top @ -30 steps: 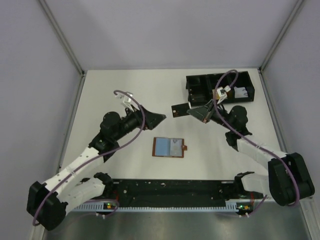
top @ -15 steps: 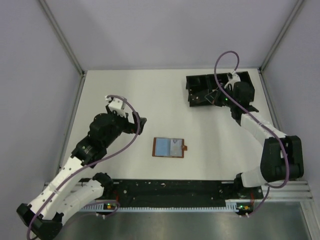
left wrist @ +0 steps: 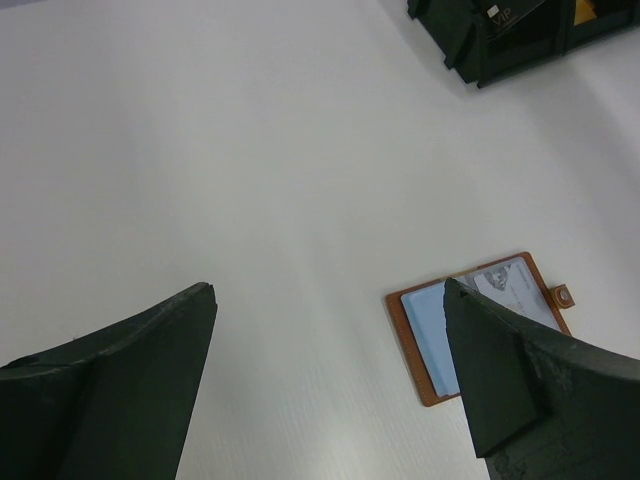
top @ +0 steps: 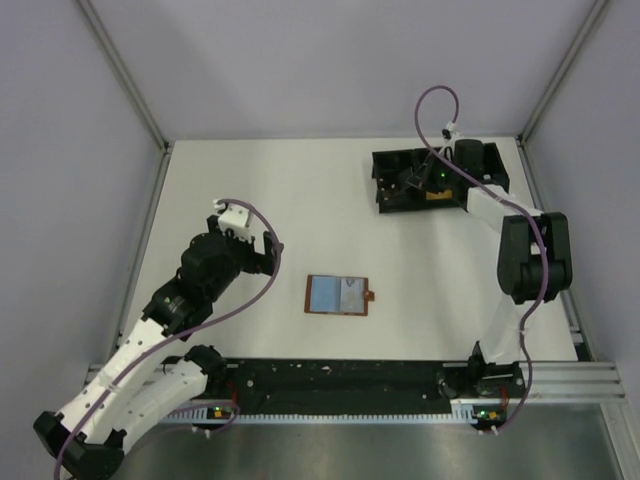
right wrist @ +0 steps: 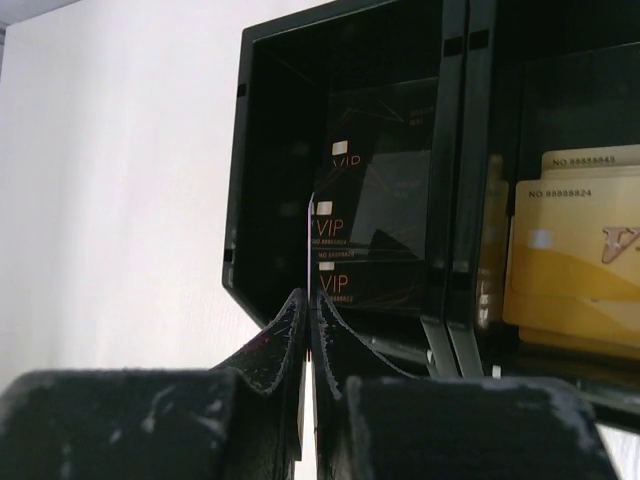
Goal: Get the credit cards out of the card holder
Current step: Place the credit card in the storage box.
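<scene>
Left pincer (left wrist: 328,288) spread, card holder (left wrist: 470,305) nearby to its right; right pincer (right wrist: 308,296) pinches a black card (right wrist: 312,240).

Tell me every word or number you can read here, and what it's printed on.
"VIP": on the black cards in the black tray's end compartment.
"NO.8888...": atop the gold cards in the next compartment; last digits unsure.
Small line under each "VIP": too small to read.
Print on the pale card in the card holder: too blurred to read.
</scene>
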